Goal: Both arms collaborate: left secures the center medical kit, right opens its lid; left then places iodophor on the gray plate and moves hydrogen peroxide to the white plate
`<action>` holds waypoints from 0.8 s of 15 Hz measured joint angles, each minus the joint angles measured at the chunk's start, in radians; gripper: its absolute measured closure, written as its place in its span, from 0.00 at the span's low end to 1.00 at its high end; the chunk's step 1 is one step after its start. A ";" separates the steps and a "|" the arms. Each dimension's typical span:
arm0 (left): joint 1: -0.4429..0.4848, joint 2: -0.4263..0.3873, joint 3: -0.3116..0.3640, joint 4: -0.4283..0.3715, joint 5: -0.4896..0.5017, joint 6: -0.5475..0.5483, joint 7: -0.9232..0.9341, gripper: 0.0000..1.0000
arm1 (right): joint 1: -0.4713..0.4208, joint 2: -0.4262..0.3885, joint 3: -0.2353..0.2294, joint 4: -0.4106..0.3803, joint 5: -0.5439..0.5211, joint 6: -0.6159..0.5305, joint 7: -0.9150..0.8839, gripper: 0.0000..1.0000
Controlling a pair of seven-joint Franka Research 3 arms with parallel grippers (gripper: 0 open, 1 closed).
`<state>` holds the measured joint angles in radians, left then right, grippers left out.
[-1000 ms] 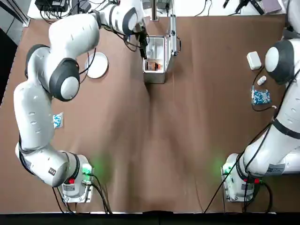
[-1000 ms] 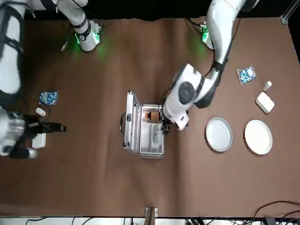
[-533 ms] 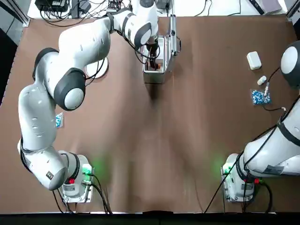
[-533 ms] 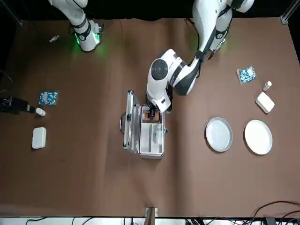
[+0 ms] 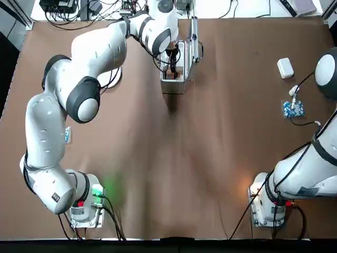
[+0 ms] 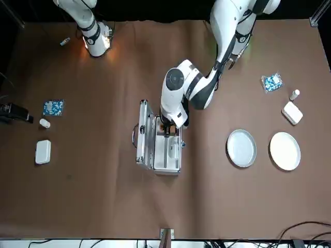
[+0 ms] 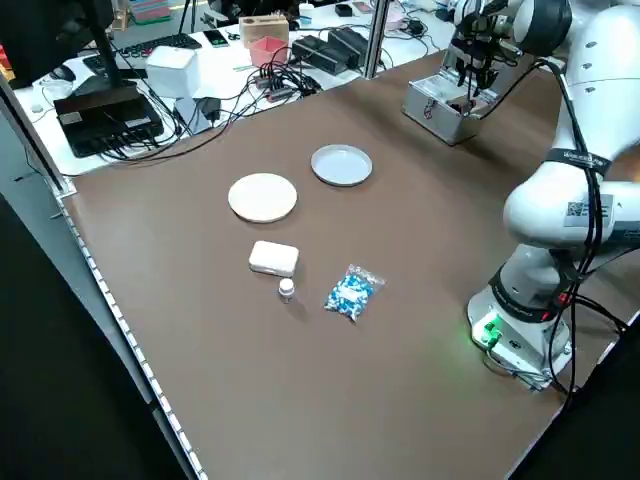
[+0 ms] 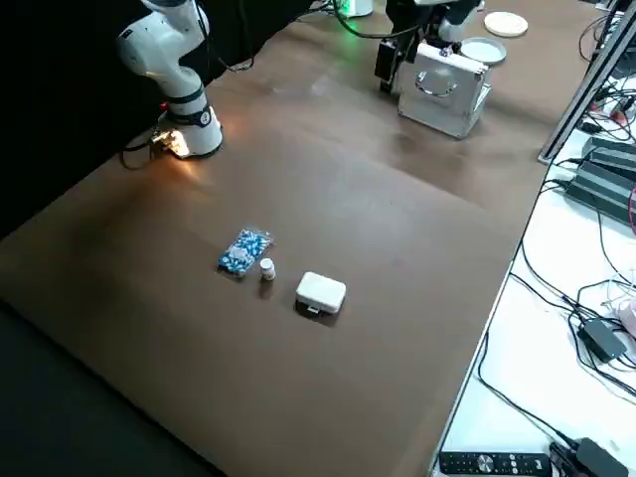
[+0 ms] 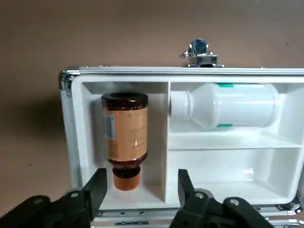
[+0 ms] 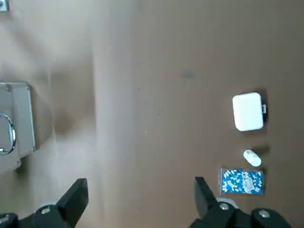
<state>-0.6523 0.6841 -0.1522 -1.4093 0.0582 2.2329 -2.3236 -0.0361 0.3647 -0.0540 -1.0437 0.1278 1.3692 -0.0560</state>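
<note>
White and silver, the lid (image 6: pixel 143 132) of the medical kit (image 5: pixel 176 67) stands open, so the opening step looks finished. Both bottles lie in the kit: the brown iodophor (image 9: pixel 124 133) in one compartment and the hydrogen peroxide (image 9: pixel 227 105) in the compartment beside it. The left gripper (image 9: pixel 138 188) hangs just over the iodophor with its fingers spread on each side of the bottle's cap, not yet closed on it. The gray plate (image 6: pixel 241 148) and the white plate (image 6: pixel 285 151) are bare, so both transfers remain. The right gripper (image 10: pixel 140 197) is well away over the table, fingers apart and holding nothing.
</note>
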 joint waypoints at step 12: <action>-0.032 0.037 -0.002 0.007 0.005 0.031 -0.011 0.36 | 0.053 -0.224 0.000 -0.166 -0.057 0.097 -0.001 0.01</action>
<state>-0.6842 0.7212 -0.1540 -1.4021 0.0630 2.2638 -2.3343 0.0173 0.1406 -0.0541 -1.2095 0.0709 1.4665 -0.0575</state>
